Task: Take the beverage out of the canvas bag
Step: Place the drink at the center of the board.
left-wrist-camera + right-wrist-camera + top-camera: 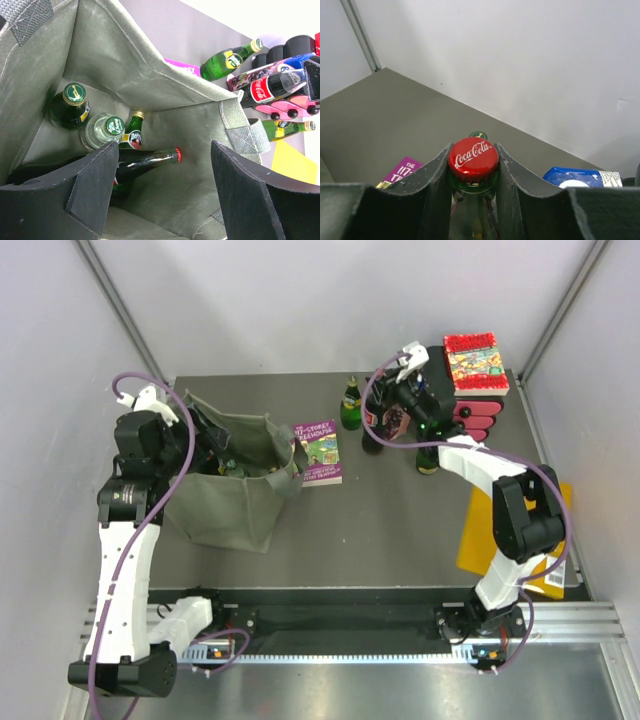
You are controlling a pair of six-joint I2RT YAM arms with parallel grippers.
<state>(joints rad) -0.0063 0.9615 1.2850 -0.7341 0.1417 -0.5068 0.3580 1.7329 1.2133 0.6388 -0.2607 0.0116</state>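
The olive canvas bag (235,495) stands open at the left of the table. In the left wrist view its inside (165,90) holds several bottles: a green one with a gold-marked cap (74,104), a clear one (101,131), a Perrier bottle (133,134) and a dark bottle with a red cap (150,159) lying on its side. My left gripper (165,192) is open and empty over the bag's mouth (205,440). My right gripper (473,151) is shut on the neck of an upright Coca-Cola bottle (473,160) outside the bag (375,432).
A green bottle (351,405) and another bottle (428,455) stand near the Coca-Cola bottle. A purple book (320,451) lies beside the bag. A pink drawer box (480,412) with a red book (475,362) on it stands back right. A yellow sheet (495,535) lies at the right.
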